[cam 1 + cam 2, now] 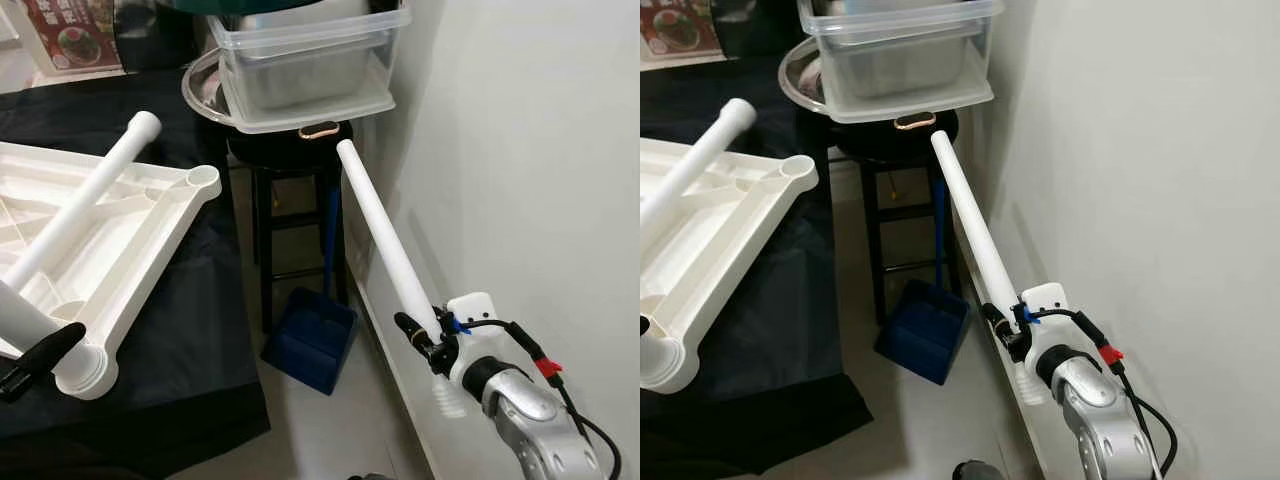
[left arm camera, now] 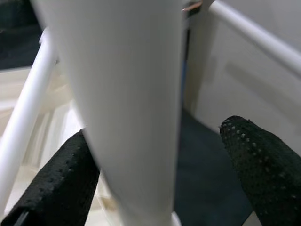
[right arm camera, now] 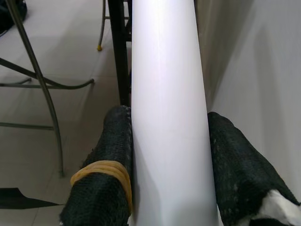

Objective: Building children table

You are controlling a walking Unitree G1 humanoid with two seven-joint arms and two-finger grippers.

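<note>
- Low on the right, beside the wall, the right gripper is clamped on the lower end of a white leg; in the right wrist view both black fingers press its sides, one of them with a yellow band round it.
- That leg slants up and away from the gripper, its rounded tip ending just below a clear tub.
- Low on the left, the left gripper sits at the near corner of the upturned tabletop, where a second leg stands in its corner socket.
- From the left wrist view, one finger touches this leg and the other stands apart from it, so the jaws are part open round the leg without gripping it.
- A third leg shows as a thin white rod beyond it.
- The far corner socket of the tabletop is empty.
- The tabletop lies underside up on a black cloth that drapes over its support.
- Between cloth and wall stands a dark stool, which carries a steel bowl and the clear tub with its lid under it.
- A blue dustpan leans at the stool's foot on the pale floor, to the left of the held leg.
- A red-edged poster stands at the far left.
</note>
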